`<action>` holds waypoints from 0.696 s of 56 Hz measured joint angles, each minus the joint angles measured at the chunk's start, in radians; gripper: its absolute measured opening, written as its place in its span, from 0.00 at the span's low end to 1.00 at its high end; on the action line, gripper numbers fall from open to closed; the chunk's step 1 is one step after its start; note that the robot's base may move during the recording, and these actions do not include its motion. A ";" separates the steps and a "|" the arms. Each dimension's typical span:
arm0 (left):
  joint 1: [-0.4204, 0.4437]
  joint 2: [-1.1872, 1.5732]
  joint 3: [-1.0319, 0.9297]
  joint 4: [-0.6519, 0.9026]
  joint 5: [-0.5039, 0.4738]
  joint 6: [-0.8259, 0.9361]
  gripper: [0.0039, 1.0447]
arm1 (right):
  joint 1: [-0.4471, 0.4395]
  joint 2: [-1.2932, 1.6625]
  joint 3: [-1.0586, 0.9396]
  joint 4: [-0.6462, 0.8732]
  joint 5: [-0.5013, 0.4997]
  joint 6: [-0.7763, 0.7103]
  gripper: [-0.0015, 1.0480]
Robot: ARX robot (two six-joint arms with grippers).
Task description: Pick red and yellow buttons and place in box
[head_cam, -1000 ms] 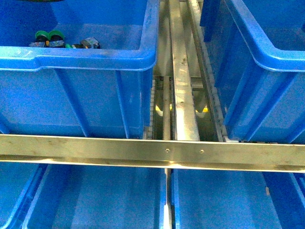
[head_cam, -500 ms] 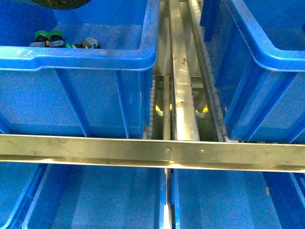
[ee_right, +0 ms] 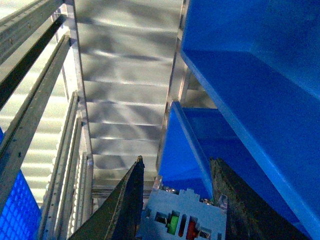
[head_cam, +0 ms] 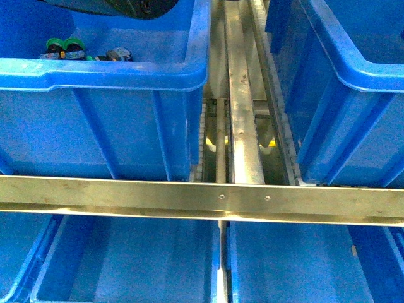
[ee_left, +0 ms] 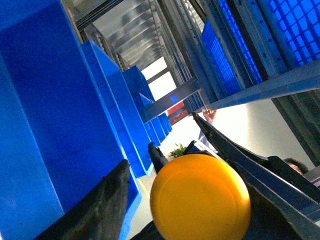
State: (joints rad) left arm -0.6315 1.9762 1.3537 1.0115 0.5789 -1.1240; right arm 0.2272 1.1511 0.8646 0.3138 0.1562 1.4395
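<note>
Front cam: big blue bin fills upper left, another blue bin upper right, two more blue bins lower down, lower-left bin and lower-right bin, both under the metal crossbar running straight across. Metal rail runs away from cam between the upper bins. Dark arm part pokes in at top edge over the upper-left bin.

Inside that upper-left bin, far corner: couple of green-capped buttons w/ dark blocky switch parts just beside them. No red button seen in there.

Left wrist cam: left gripper clenched on the yellow button, round yellow cap facing cam, dark fingers either side of it. Row of blue bins runs alongside, shelf framing above.

Right wrist cam: right gripper clamped on a grey blocky part w/ small green and red buttons on its face, fingers touching both sides. Blue bins beside it, metal racking on the other side.
</note>
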 joint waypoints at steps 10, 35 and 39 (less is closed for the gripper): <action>0.002 -0.013 0.000 0.003 -0.037 0.019 0.92 | -0.028 0.000 0.000 0.019 -0.003 -0.024 0.31; 0.145 -0.523 -0.292 -0.152 -0.139 0.245 0.92 | -0.084 0.027 -0.014 0.049 0.014 -0.099 0.31; 0.156 -0.617 -0.358 -0.210 -0.162 0.291 0.92 | -0.085 0.023 -0.021 0.049 0.025 -0.109 0.31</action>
State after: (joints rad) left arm -0.4759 1.3590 0.9955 0.8013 0.4168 -0.8326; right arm 0.1417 1.1744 0.8440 0.3630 0.1814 1.3300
